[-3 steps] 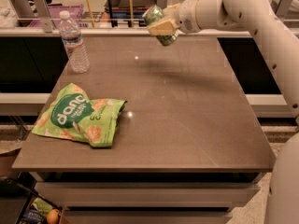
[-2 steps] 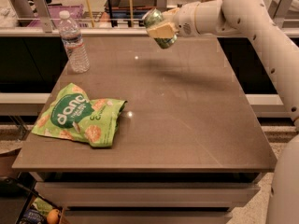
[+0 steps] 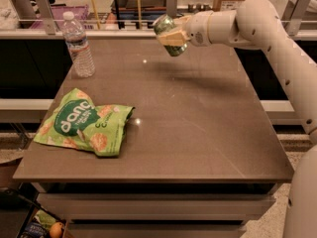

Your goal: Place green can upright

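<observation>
The green can (image 3: 166, 29), a small green drink can with a silver end, is held tilted in the air above the far middle of the brown table (image 3: 198, 128). My gripper (image 3: 171, 34) is shut on it, its pale fingers (image 3: 173, 37) clamped across the can's body. The white arm reaches in from the upper right. The can's shadow falls on the table below and to the right of it.
A clear plastic water bottle (image 3: 78, 45) stands upright at the table's far left. A flat green snack bag (image 3: 84, 123) lies at the left front. Shelving and a rail run behind the table's far edge.
The arm and the can have shifted a little lower. The bottle and the bag have not moved.
</observation>
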`<control>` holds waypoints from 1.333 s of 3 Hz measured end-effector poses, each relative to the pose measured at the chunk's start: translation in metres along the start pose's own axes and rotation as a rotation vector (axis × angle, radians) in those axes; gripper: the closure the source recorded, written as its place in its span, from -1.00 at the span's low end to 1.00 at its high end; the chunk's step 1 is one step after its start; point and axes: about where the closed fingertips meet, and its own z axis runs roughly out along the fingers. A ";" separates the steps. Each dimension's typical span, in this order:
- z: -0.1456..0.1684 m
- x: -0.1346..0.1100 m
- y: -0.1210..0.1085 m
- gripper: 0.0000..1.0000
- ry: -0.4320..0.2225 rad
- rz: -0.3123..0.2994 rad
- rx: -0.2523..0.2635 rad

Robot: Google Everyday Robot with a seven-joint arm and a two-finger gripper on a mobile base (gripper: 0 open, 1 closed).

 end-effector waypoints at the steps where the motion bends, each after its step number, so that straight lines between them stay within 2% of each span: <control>1: -0.001 0.008 -0.001 1.00 -0.023 0.004 0.001; 2: -0.003 0.014 -0.003 1.00 -0.039 0.007 -0.001; 4: -0.004 0.026 -0.007 1.00 -0.116 -0.002 -0.018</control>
